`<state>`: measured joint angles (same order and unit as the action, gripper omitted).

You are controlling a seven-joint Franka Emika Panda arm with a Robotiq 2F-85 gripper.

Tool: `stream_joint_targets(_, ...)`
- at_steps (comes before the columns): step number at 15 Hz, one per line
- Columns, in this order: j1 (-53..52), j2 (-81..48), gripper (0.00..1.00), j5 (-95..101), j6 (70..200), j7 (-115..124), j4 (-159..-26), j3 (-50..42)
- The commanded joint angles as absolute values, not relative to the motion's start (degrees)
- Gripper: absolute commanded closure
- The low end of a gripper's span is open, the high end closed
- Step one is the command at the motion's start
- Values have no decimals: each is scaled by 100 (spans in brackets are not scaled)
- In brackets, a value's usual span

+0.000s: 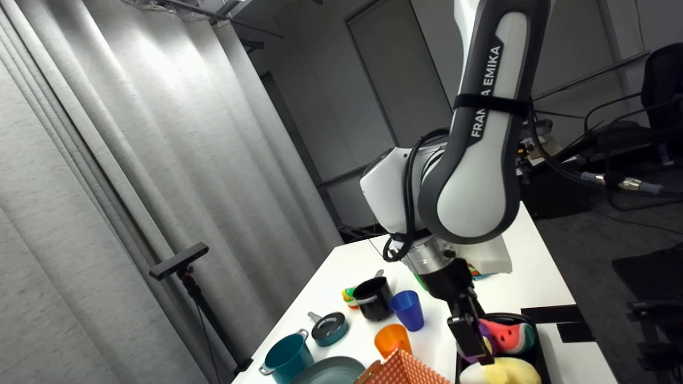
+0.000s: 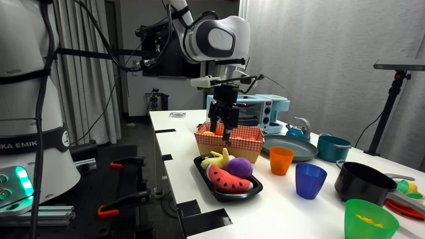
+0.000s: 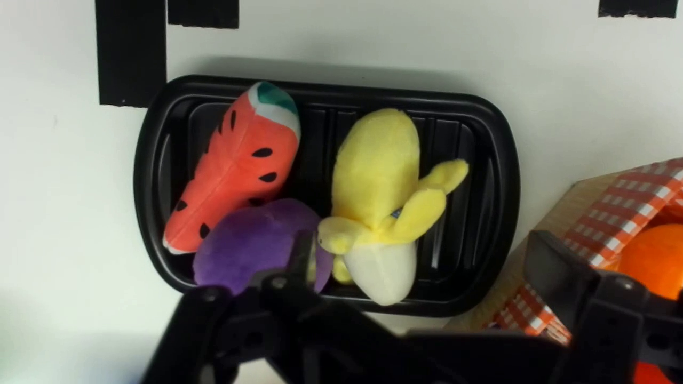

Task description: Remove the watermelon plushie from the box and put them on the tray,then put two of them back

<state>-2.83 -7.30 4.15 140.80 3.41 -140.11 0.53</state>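
Lying on the black tray [image 3: 506,186], the watermelon plushie [image 3: 240,165] is below the gripper [image 2: 219,133] and apart from it, left of the spread fingertips in the wrist view. One finger hides part of the purple toy [image 3: 240,245] there. The checked box [image 3: 624,218] is cropped at right; in an exterior view, the bottom edge crops a banana plushie [image 1: 515,370].

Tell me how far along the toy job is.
Done: the watermelon lies on the tray, alongside the banana and purple toy. Under way: nothing held; the hand is open and empty. Left, probably: returning two toys to the box, as all three sit on the tray.
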Motion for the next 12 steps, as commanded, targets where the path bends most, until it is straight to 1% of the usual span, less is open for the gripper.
stream_joint_targets(1,-300,-1165,0,626,14200,574,-13721,39)
stream_joint_targets(12,-319,-2262,0,311,14388,788,-13062,33)
